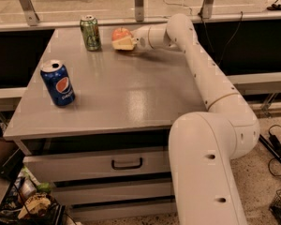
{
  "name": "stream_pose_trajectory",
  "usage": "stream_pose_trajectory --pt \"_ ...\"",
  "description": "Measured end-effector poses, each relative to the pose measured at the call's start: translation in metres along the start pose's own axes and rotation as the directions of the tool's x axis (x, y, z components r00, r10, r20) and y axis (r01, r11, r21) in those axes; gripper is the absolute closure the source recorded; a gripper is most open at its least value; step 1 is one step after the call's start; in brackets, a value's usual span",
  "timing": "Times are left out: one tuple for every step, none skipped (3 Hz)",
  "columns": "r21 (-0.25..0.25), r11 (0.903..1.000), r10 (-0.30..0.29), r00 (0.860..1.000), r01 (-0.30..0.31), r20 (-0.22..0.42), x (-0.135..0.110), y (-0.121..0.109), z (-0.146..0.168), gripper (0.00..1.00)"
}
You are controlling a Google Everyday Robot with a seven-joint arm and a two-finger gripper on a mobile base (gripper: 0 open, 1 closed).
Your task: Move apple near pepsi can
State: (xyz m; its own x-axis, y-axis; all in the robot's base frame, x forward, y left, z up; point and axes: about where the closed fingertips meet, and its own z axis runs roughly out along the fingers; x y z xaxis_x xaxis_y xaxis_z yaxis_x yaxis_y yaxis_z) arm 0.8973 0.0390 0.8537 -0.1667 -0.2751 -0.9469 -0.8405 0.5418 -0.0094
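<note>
Grey table (pixel 131 97) with drawers (pixel 84 165) at centre; gripper (pixel 124 42) over its far edge, upper centre. Metal posts (pixel 139 1) along top. Speckled floor (pixel 262 182) and cables (pixel 277 142) at right. Clutter (pixel 30 205) at lower left.

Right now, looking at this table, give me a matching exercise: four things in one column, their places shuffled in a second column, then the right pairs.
Things:
1. apple
2. pepsi can
3. green soda can
4. drawer handle

Places:
A. below the table surface, on its front side
B. far edge of the table, at the gripper
C. near the front edge, picture left, standing alone
D. far edge, just picture left of the apple

Pairs: 1-B, 2-C, 3-D, 4-A
</note>
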Motion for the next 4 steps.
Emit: stream_pose_trajectory --pt "0.000 1.0000 0.000 1.000 0.000 0.000 -0.006 0.000 -0.002 1.00" --pt "0.000 1.0000 0.000 1.000 0.000 0.000 -0.008 0.000 -0.003 1.00" --pt "0.057 0.9983 -0.008 1.000 0.010 -0.028 -0.020 -0.005 -0.031 1.00" --pt "0.145 0.9889 -0.019 0.996 0.031 -0.083 -0.038 -0.002 -0.076 1.00"
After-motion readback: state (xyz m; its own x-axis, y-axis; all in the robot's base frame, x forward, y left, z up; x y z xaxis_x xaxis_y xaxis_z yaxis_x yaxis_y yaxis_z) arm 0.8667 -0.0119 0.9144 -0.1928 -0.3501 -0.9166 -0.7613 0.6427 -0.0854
